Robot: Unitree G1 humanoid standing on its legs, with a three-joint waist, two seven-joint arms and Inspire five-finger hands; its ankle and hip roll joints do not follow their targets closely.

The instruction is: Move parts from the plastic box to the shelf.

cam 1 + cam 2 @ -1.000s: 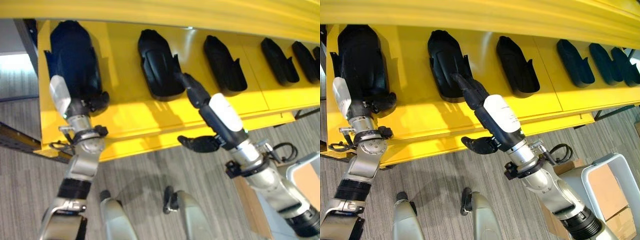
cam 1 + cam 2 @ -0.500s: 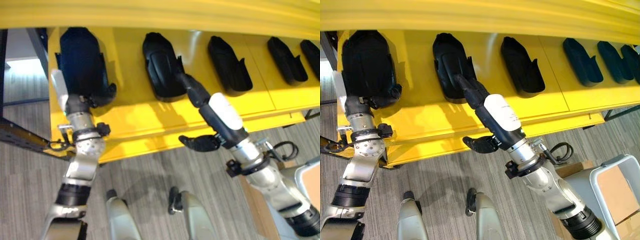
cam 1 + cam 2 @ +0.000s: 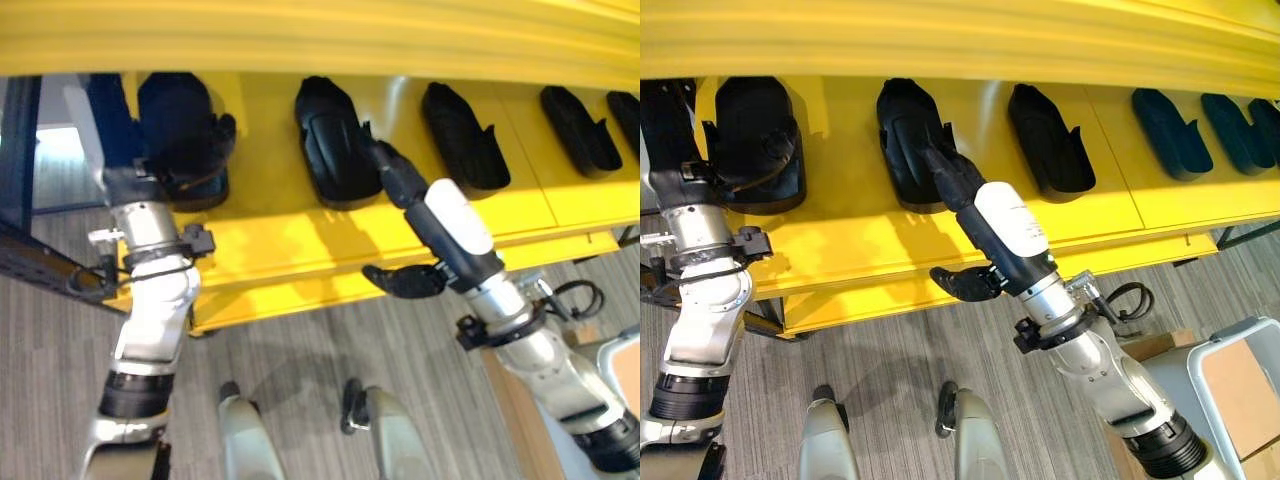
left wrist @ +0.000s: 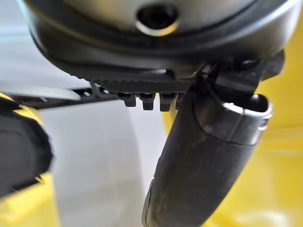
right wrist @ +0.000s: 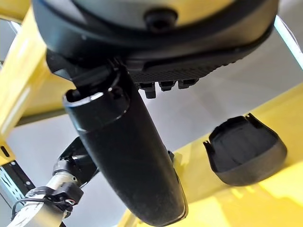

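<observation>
Floor: grey, finely ribbed carpet, nearest the camera.
Plastic box: pale grey, rounded rim, on the floor at the robot's right, brown cardboard inside; well apart from both hands.
Right hand: dark and slim, fingers held straight and together above the right side of the second part; thumb sticks out below the shelf's front lip, curled round nothing.
Left hand: above the leftmost part; fingers merge with the dark plastic, but do not grasp it.
Shelf: glossy yellow sheet metal, smooth, with a folded front lip and a yellow beam overhead.
Parts: matte black moulded plastic shells, elongated with rounded noses and small side tabs, lying in a row on the shelf; a third part sits right of the right hand, more parts farther right.
</observation>
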